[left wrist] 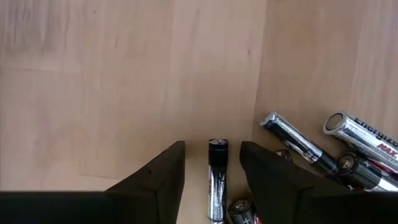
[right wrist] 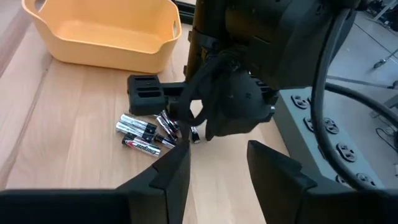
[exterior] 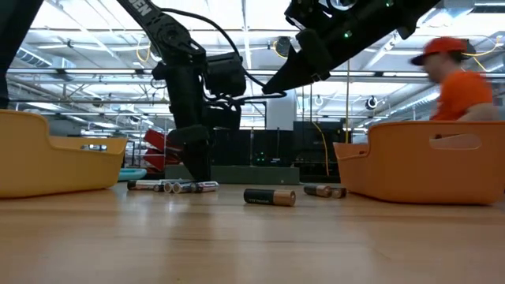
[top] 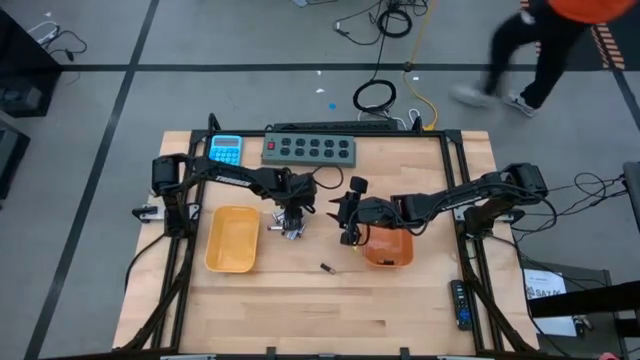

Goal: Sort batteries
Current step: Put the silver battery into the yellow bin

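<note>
A pile of silvery batteries (top: pixel 291 231) lies on the wooden table between the yellow tray (top: pixel 232 238) and the orange tray (top: pixel 388 248). My left gripper (top: pixel 292 224) points down at the pile, open. In its wrist view the fingers stand on either side of one silvery battery (left wrist: pixel 217 180) with a gap on each side; more batteries (left wrist: pixel 348 149) lie beside it. A dark battery (top: pixel 326 268) lies alone nearer the front, also in the low view (exterior: pixel 270 196). My right gripper (right wrist: pixel 217 155) hangs open above the table beside the orange tray, nothing between its fingers.
A blue calculator (top: pixel 226 149) and a grey power strip (top: pixel 310 150) lie at the table's far edge. Two more batteries (exterior: pixel 325 191) lie by the orange tray's wall (exterior: pixel 430 170). A person in orange (exterior: pixel 461 83) moves beyond the table.
</note>
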